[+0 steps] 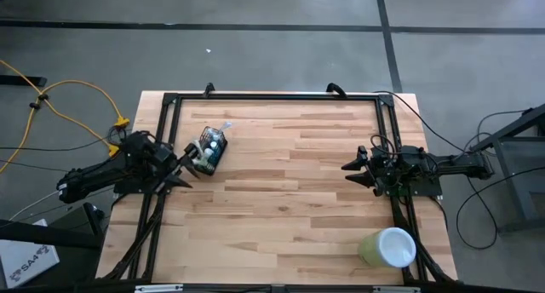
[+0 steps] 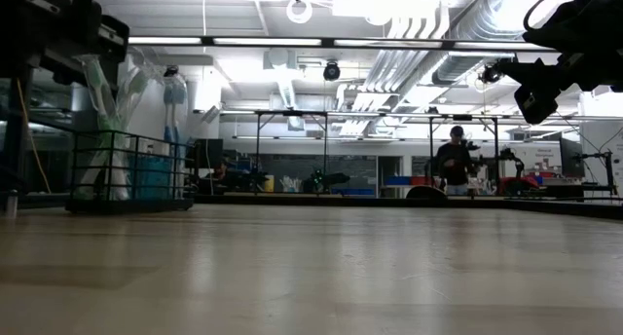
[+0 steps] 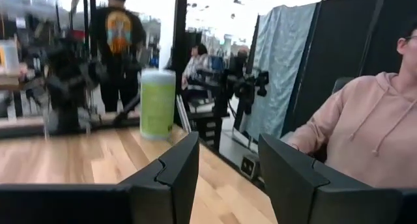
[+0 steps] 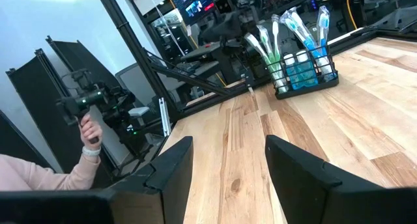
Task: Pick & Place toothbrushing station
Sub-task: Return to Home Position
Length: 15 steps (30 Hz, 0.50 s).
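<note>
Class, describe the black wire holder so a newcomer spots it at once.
On the wooden table, look left, beside the left gripper; the right gripper waits opposite. There stands a small black wire holder, alone in holding toothbrushes, unlike the pale green cup.

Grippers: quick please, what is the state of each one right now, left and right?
Left gripper: open, empty, beside the wire holder.
Right gripper: open, empty, over the right side of the table.

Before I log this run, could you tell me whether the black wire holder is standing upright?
Upright: in the right wrist view the wire holder stands flat on the table, toothbrushes sticking up.
</note>
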Available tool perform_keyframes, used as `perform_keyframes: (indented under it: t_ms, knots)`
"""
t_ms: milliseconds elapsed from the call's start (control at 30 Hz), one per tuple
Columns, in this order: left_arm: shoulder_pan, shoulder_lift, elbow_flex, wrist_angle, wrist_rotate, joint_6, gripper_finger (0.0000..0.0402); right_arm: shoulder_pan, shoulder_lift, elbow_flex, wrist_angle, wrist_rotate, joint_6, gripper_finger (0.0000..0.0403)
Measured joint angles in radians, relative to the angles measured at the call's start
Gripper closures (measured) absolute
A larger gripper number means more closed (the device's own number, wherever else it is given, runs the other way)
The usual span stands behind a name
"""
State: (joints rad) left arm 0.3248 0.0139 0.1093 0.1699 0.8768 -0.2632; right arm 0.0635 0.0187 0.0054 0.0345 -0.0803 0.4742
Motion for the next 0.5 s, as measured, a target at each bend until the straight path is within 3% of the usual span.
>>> perform_keyframes:
  t_ms: [133,500]
  knots:
    - [-0.009,0.0,0.0,-0.045,0.055,0.0,0.0248,0.0,0.0,0.0,0.0,0.0,0.0,0.0219]
    - [-0.104,0.0,0.0,0.028,0.239,-0.03,0.0248,0.0,0.0,0.0,0.0,0.0,0.0,0.0219]
